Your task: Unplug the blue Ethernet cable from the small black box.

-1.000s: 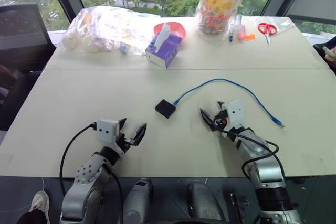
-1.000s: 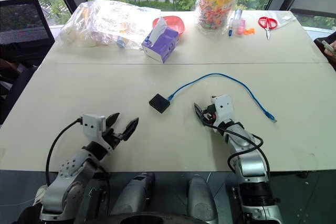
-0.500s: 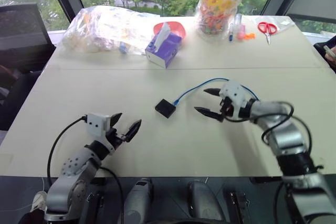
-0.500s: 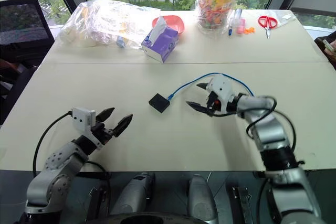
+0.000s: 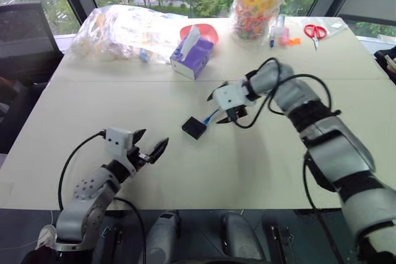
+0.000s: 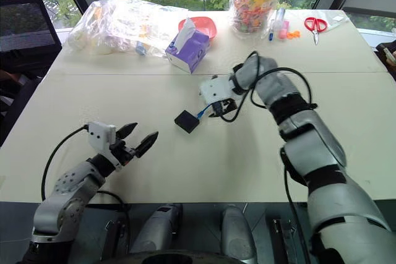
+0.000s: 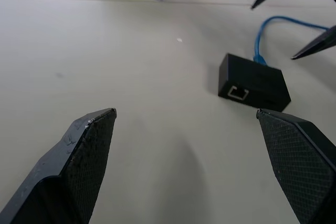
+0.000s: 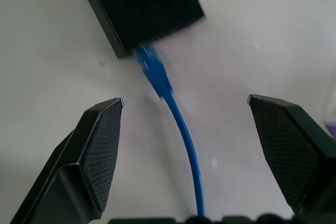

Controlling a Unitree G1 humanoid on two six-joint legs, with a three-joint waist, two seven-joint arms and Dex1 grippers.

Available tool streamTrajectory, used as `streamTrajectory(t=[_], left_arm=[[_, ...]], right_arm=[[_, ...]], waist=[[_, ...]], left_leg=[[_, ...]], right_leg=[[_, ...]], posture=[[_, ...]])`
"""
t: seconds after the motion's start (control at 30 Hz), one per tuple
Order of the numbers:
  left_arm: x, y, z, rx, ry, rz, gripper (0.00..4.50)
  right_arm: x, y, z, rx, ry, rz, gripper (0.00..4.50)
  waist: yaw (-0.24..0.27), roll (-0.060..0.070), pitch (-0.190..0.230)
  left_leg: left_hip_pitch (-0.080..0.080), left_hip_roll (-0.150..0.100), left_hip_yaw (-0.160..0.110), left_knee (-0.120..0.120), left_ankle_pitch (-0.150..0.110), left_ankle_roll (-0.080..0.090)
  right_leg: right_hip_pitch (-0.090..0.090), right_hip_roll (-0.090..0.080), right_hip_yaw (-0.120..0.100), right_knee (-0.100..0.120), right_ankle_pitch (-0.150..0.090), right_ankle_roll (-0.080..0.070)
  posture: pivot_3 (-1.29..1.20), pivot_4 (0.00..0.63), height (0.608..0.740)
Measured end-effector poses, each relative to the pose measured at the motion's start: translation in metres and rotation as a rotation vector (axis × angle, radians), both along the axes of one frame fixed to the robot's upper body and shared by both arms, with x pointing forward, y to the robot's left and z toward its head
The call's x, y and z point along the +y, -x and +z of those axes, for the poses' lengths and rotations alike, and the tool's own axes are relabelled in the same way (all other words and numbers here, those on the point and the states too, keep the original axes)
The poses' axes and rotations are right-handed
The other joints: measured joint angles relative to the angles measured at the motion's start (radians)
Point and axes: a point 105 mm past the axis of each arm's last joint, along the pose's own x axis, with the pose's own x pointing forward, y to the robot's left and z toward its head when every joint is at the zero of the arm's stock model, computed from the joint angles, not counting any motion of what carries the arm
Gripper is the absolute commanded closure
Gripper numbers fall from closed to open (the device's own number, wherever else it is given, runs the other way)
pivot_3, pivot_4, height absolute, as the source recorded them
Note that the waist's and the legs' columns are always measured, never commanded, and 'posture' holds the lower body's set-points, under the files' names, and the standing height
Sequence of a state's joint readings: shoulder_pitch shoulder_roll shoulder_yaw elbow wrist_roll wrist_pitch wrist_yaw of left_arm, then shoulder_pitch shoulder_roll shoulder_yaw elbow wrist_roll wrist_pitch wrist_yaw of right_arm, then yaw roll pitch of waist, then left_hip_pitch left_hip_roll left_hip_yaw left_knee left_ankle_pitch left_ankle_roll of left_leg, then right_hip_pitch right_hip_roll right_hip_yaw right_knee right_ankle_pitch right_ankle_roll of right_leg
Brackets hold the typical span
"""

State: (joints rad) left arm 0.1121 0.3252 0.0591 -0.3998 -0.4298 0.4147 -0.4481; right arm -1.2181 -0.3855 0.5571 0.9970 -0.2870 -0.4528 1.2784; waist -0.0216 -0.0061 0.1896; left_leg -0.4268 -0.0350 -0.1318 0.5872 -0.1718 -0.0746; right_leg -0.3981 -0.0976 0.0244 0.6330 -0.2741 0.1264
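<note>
Black left fingers (image 5: 150, 148) spread wide, low over the pale counter (image 5: 185, 171), nothing between them. Small flat matte black box (image 5: 193, 127) lies ahead and to their right, apart from them. Thin bright blue Ethernet cable (image 8: 181, 129) is plugged into the box's side. Right fingers (image 5: 224, 104) spread apart just above the plug end, straddling the cable, not gripping it.

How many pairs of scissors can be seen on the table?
1. The red-handled scissors lie at the table's far right corner, beside the pens. Others may be hidden under the plastic bags.
</note>
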Motion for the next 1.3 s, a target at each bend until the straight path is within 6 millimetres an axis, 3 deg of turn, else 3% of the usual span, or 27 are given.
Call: streamTrajectory(t=[0.1, 0.3, 0.67, 0.77, 0.97, 1.13, 1.3], left_arm=[[-0.005, 0.004, -0.001, -0.005, -0.001, 0.004, 0.02], [-0.001, 0.006, 0.004, -0.024, -0.021, 0.060, 0.02], [0.000, 0.007, 0.015, -0.052, -0.021, 0.103, 0.02], [0.000, 0.007, 0.017, -0.056, -0.021, 0.105, 0.00], [0.000, 0.006, 0.019, -0.057, -0.026, 0.113, 0.00], [0.014, 0.002, 0.029, -0.071, -0.030, 0.135, 0.00], [0.040, -0.003, 0.044, -0.080, 0.034, 0.201, 0.00]], right_arm=[[0.015, 0.002, -0.001, 0.008, 0.046, 0.050, 0.51], [0.022, -0.002, -0.006, -0.021, 0.137, 0.065, 0.51], [0.018, -0.019, -0.001, -0.202, 0.272, 0.066, 0.51], [0.016, -0.018, -0.003, -0.191, 0.295, 0.069, 1.40], [0.011, -0.012, -0.010, -0.129, 0.347, 0.084, 4.34], [0.014, -0.010, -0.011, -0.102, 0.336, 0.084, 4.43], [0.018, -0.011, 0.000, -0.078, 0.184, 0.040, 4.43]], waist=[[0.002, 0.000, 0.000], [-0.001, 0.000, 0.000], [0.000, 0.000, 0.000], [0.000, 0.000, 0.000], [-0.010, 0.000, 0.000], [-0.024, 0.000, 0.000], [-0.025, 0.000, 0.000]], left_leg=[[0.000, 0.000, -0.001, -0.001, 0.001, -0.001], [0.002, 0.000, -0.001, -0.003, 0.002, -0.002], [0.008, 0.000, -0.002, -0.005, 0.005, -0.006], [0.009, 0.000, -0.002, -0.005, 0.005, -0.006], [0.009, 0.000, -0.002, -0.005, 0.006, -0.006], [0.010, 0.000, -0.003, -0.006, 0.006, -0.006], [0.009, 0.000, -0.003, -0.008, 0.006, -0.006]], right_leg=[[-0.001, 0.000, 0.000, 0.001, 0.000, 0.000], [-0.002, 0.001, 0.000, 0.003, 0.000, 0.000], [-0.001, 0.001, 0.001, 0.014, -0.002, -0.004], [-0.001, 0.001, 0.001, 0.015, -0.002, -0.004], [-0.001, 0.001, 0.001, 0.015, -0.002, -0.003], [-0.002, 0.001, 0.001, 0.017, -0.002, -0.003], [-0.003, 0.001, 0.001, 0.017, -0.001, -0.001]], posture=[[0.00, 0.150, 0.726], [0.00, 0.150, 0.726], [0.00, 0.150, 0.726], [0.00, 0.150, 0.726], [0.00, 0.150, 0.726], [0.00, 0.150, 0.726], [0.00, 0.150, 0.726]])
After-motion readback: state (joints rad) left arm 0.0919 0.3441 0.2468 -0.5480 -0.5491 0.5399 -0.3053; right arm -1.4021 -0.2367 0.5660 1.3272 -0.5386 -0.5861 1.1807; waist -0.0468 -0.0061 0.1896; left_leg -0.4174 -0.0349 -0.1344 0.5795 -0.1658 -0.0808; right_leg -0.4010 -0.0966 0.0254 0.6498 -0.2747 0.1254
